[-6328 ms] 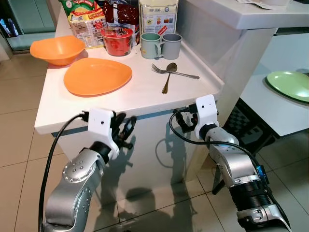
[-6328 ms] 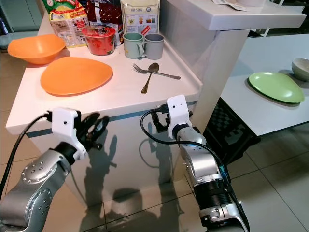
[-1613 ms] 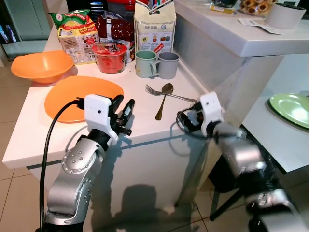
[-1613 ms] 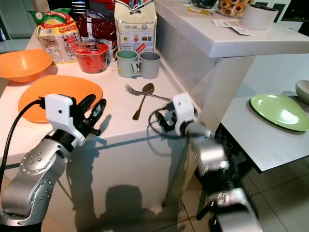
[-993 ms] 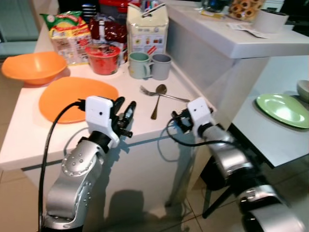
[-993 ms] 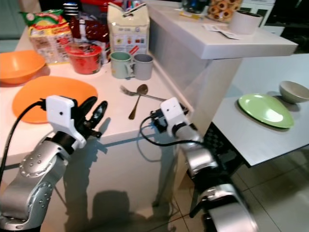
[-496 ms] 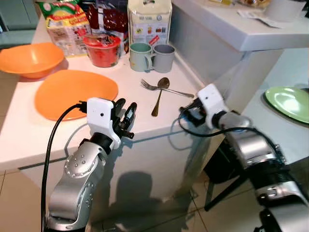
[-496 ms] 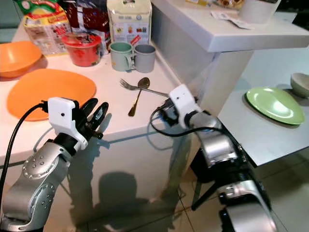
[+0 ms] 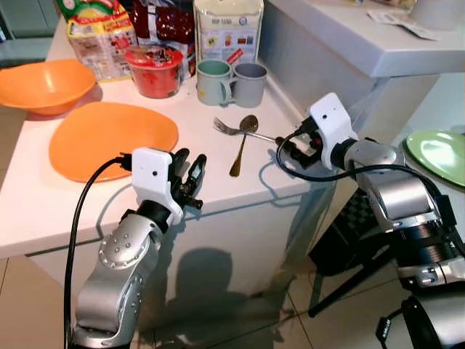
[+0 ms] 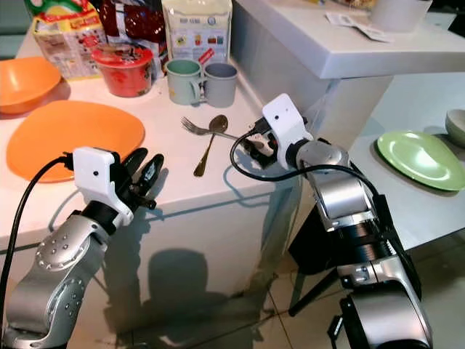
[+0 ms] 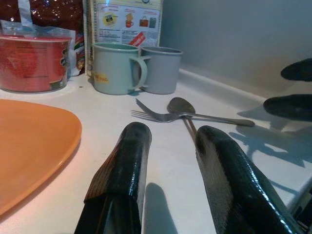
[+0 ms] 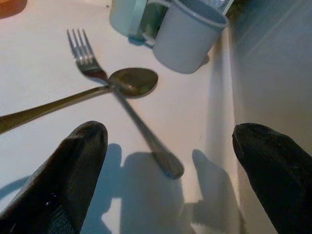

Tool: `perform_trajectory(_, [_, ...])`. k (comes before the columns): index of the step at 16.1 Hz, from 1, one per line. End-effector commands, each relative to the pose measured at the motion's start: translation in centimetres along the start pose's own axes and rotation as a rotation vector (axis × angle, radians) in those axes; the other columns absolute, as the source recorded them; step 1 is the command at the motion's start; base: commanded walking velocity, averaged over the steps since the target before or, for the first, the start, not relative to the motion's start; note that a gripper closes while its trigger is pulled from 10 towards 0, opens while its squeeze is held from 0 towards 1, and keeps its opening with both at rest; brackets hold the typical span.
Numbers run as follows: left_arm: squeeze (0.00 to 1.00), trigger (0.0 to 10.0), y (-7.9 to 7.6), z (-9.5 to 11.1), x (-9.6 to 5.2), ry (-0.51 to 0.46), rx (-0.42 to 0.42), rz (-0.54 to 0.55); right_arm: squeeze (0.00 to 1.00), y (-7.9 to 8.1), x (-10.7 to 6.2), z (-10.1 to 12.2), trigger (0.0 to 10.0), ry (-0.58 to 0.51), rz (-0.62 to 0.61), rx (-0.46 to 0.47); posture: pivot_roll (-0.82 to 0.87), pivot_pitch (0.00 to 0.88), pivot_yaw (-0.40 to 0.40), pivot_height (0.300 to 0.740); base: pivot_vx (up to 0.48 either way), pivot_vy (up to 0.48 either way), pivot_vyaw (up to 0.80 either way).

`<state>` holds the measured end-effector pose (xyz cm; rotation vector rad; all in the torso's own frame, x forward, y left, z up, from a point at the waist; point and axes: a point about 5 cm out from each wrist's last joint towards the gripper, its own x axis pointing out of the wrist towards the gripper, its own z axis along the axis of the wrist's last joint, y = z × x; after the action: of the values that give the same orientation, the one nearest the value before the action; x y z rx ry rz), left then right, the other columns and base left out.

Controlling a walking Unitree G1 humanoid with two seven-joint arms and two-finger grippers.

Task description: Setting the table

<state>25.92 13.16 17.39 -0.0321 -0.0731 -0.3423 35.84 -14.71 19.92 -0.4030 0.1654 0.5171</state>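
Where half a second ago your right claw (image 12: 165, 170) sat at the table's corner, it has now come up over the table (image 9: 218, 163) edge, fingers spread wide and holding nothing, right beside the handle end of the fork (image 12: 53, 100). In the right wrist view the two black fingertips (image 12: 73, 161) stand well apart with the crossed cutlery lying between and beyond them. The right arm reaches in from the table's right corner, wrist bent down toward the cutlery.

Your left claw (image 9: 190, 174) is about where it was, at the front edge, fingers a little parted, empty, pointing toward the fork. Beside it lies the orange plate (image 9: 112, 138). Farther back you have the green mug (image 9: 212, 80) touching the grey mug (image 9: 249, 82), the red cup (image 9: 152, 70) and the orange bowl (image 9: 43, 83).
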Motion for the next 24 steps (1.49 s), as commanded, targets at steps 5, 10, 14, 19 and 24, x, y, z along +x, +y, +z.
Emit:
perform_trajectory(5, [0.00, 10.0, -0.5, -0.3, -0.1, 0.008, -0.005, 0.003, 0.00, 1.9, 0.4, -2.3, 10.0, 0.107, 0.072, 0.043, 0.02, 0.003, -0.097, 0.740, 0.000, 0.000, 0.00])
perform_trajectory(10, [0.00, 10.0, -0.4, -0.4, -0.2, 0.010, -0.007, 0.011, 0.00, 2.0, 0.4, -2.0, 10.0, 0.057, 0.032, 0.025, 0.02, 0.008, -0.095, 0.740, 0.000, 0.000, 0.00])
perform_trajectory(14, [0.00, 10.0, -0.4, -0.4, -0.1, 0.012, -0.005, 0.007, 0.00, 2.3, 0.3, -1.8, 10.0, 0.038, 0.027, 0.054, 0.02, 0.006, -0.094, 0.740, 0.000, 0.000, 0.00])
perform_trajectory(19, [0.00, 10.0, -0.5, -0.4, 0.0, 0.011, -0.005, 0.007, 0.00, 2.4, 0.4, -1.4, 10.0, 0.021, 0.030, 0.043, 0.02, 0.003, -0.097, 0.740, 0.000, 0.000, 0.00])
perform_trajectory(24, [0.00, 10.0, -0.6, -0.3, 0.0, 0.009, -0.006, 0.006, 0.00, 3.3, 1.1, -1.4, 10.0, 0.001, 0.041, 0.039, 0.03, 0.008, -0.100, 0.740, 0.000, 0.000, 0.00])
